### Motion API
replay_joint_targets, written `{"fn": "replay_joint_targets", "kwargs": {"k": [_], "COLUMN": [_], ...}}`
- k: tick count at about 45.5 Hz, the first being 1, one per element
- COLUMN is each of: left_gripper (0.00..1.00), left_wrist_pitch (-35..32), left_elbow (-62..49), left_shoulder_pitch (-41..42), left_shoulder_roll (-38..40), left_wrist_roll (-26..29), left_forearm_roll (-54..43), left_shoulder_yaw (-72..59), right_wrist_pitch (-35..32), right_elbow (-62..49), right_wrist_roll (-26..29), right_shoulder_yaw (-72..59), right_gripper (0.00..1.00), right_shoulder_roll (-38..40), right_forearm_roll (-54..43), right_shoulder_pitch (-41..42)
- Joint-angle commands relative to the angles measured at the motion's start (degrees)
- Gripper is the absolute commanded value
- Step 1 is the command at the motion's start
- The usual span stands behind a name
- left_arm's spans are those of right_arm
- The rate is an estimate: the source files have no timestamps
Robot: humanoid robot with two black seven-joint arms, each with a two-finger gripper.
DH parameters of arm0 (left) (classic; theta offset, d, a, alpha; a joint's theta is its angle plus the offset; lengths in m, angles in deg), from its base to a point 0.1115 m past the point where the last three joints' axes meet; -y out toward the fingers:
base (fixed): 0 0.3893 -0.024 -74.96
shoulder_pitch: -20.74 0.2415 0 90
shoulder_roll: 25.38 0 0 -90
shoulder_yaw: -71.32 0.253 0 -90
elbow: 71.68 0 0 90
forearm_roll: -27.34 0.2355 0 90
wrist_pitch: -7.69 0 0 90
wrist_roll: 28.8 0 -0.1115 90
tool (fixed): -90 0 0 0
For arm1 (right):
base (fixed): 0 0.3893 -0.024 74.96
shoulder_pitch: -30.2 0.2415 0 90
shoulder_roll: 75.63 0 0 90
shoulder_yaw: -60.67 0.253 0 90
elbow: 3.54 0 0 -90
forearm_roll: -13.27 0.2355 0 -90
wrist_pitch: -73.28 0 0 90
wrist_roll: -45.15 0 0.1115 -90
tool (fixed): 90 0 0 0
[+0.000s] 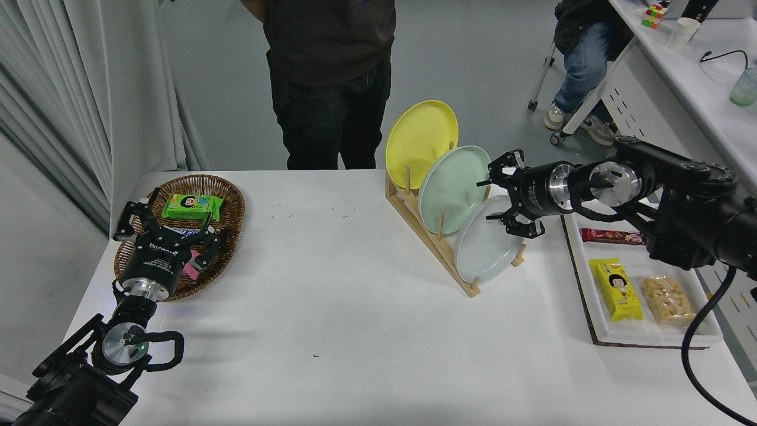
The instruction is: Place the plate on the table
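The pale grey plate (485, 248) stands tilted in the front slot of a wooden rack (434, 239) on the white table (331, 307). Behind it stand a mint-green plate (452, 186) and a yellow plate (421, 141). My right gripper (498, 195) is open, with its fingers spread at the grey plate's upper right rim, one above the rim and one below; I cannot tell if it touches. My left gripper (168, 222) is parked open over a wicker basket at the lower left.
A wicker basket (227, 201) with snack packs sits at the left. A white tray (597, 307) with a red bar, a yellow pack and a bag of nuts lies at the right. A person (328, 77) stands at the far side.
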Motion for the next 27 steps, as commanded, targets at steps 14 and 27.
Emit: {"fn": "replay_joint_targets", "kwargs": {"k": [14, 27], "left_gripper": [0.98, 0.98], "left_wrist_pitch": [0.0, 0.0], "left_elbow": [0.0, 0.0], "left_shoulder_pitch": [0.05, -0.03], "left_shoulder_roll": [0.0, 0.0], "left_wrist_roll": [0.0, 0.0], "left_forearm_roll": [0.08, -0.01], "left_shoulder_yaw": [0.0, 0.0], "right_wrist_pitch": [1.72, 4.19], "right_elbow": [1.28, 0.84], "right_wrist_roll": [5.31, 6.01], "right_shoulder_yaw": [2.76, 3.29], "right_gripper": [0.52, 0.52], "right_shoulder_roll": [1.48, 0.95], "right_forearm_roll": [-0.06, -0.06], "right_shoulder_pitch": [-0.14, -0.23]}}
